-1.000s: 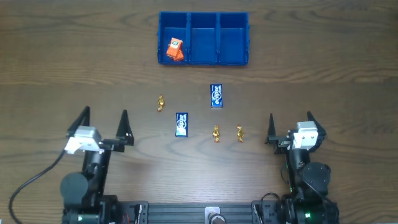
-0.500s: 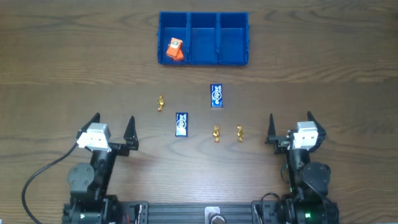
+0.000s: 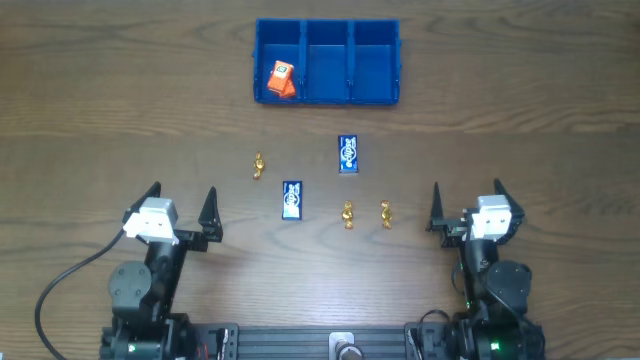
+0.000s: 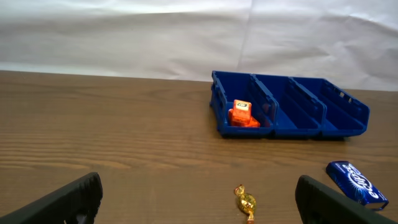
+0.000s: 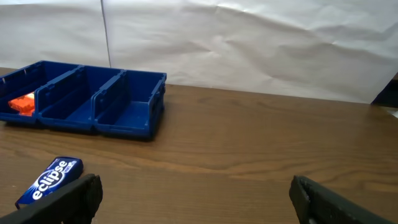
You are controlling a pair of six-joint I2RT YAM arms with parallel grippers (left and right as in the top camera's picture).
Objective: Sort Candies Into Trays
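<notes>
Candies are spread over the tabletop [image 3: 540, 110] in the top view. The left gold candy [image 3: 259, 165] sits alone, and the middle gold candy [image 3: 348, 214] and right gold candy [image 3: 385, 213] lie side by side, just apart. The near pack [image 3: 292, 199] lies left of that pair, and the far pack [image 3: 347, 154] lies between them and the tray [image 3: 327, 22]. The tray stands at the far side with three compartments, and an orange candy [image 3: 282, 78] is in the left one. The left end effector [image 3: 182, 193] sits at the near left with its fingers spread wide. The right end effector [image 3: 467, 188] sits at the near right, also wide apart, near the right gold candy.

Over to the left wrist view: both fingers [image 4: 68, 199] are splayed. The left gold candy [image 4: 245, 202] is on the wood just ahead between them, and the far pack [image 4: 356, 183] is off to its right. The tray [image 4: 292, 93] is beyond, with the orange candy [image 4: 241, 114] in its left compartment.

Right wrist view now: the fingers [image 5: 342, 202] are held apart. The far pack [image 5: 50, 180] lies ahead to the left. The tray [image 5: 93, 102] is farther off, and the orange candy [image 5: 22, 102] shows in its leftmost compartment. A white sheet [image 5: 249, 43] hangs behind the tabletop.
</notes>
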